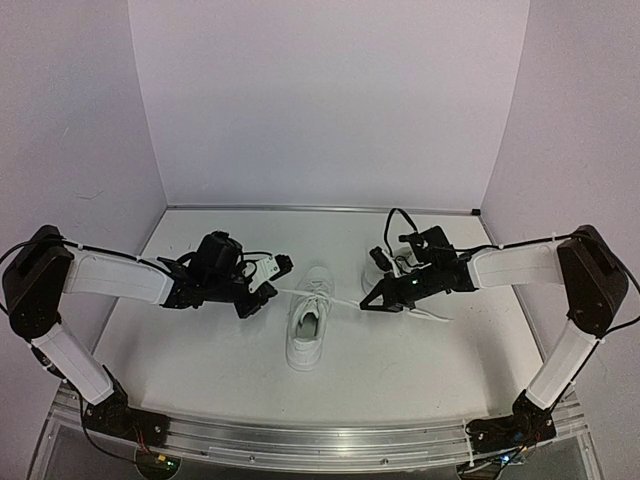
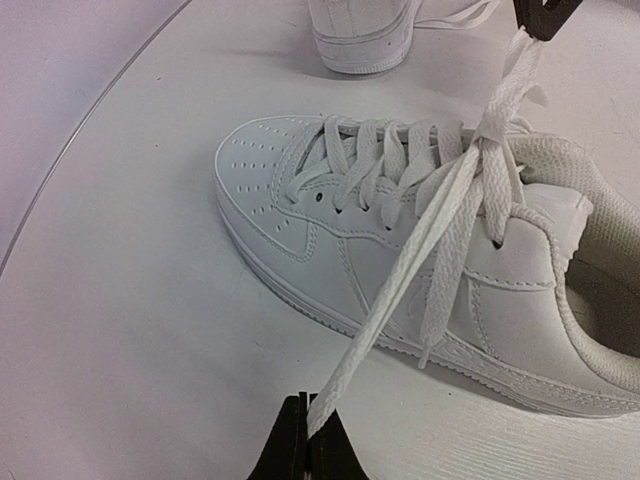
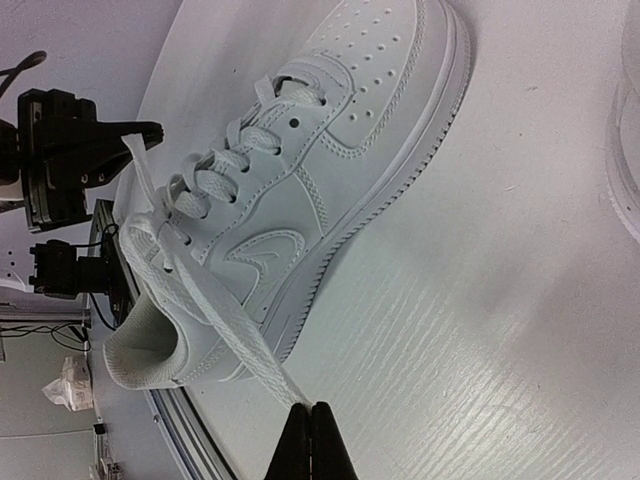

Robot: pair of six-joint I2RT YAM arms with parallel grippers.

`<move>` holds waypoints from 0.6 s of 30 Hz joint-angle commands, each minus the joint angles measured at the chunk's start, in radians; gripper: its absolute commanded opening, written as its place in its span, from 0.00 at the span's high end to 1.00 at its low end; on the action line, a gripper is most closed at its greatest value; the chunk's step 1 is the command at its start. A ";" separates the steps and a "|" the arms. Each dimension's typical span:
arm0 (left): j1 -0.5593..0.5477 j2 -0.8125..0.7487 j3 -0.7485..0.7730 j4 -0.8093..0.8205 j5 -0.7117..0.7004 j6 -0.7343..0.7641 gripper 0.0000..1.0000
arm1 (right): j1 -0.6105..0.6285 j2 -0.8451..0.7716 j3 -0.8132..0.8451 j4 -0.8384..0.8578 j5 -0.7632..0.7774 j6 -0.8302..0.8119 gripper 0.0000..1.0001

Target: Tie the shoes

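Left claw (image 2: 308, 425) and right claw (image 3: 310, 430) each pinch a bow loop, pulled taut either side of the near shoe (image 1: 307, 335). Looks like a bow already formed, being tightened. Second shoe (image 2: 362, 30) behind it looks untied.

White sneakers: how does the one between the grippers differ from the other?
Centre white low-top sneaker: bow loops pulled taut, one in the left gripper, one in the right gripper. Second white sneaker: neither gripper holds it. Centre one shows fully; the second sits farther back, mostly hidden. Both are white, upright.
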 commanded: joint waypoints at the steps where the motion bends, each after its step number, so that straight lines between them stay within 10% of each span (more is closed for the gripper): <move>1: 0.042 -0.041 -0.006 -0.035 -0.106 -0.021 1.00 | -0.034 -0.018 -0.026 -0.088 0.086 0.005 1.00; 18: 0.041 -0.127 0.014 -0.020 -0.036 -0.053 1.00 | -0.042 -0.039 0.047 -0.116 0.039 -0.008 1.00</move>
